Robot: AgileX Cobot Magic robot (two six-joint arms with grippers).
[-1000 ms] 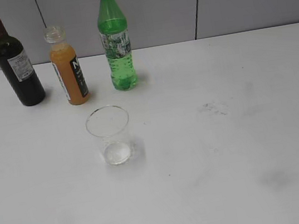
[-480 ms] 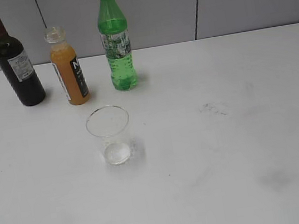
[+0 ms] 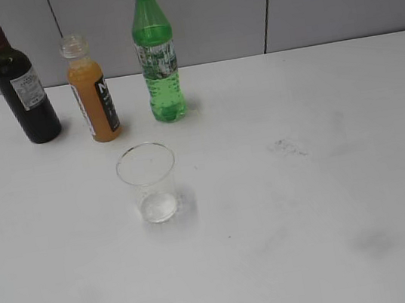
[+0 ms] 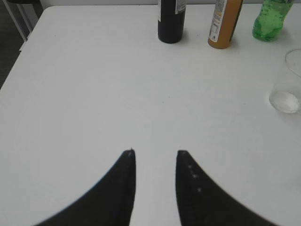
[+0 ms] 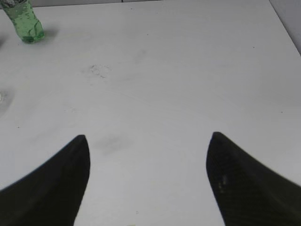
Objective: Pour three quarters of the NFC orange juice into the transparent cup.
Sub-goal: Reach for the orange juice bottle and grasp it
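The NFC orange juice (image 3: 91, 92) stands uncapped at the back left of the white table, full of orange liquid; its lower part shows in the left wrist view (image 4: 225, 26). The transparent cup (image 3: 148, 182) stands empty and upright in front of it, and at the right edge of the left wrist view (image 4: 288, 82). My left gripper (image 4: 155, 153) is open and empty over bare table, well short of the bottles. My right gripper (image 5: 148, 136) is wide open and empty over bare table. Neither gripper shows in the exterior view.
A dark wine bottle (image 3: 19, 80) stands left of the juice, a green bottle (image 3: 157, 55) right of it. The green bottle's base shows in the right wrist view (image 5: 26, 23). The table's left edge (image 4: 21, 47) is near. A grey wall runs behind the table.
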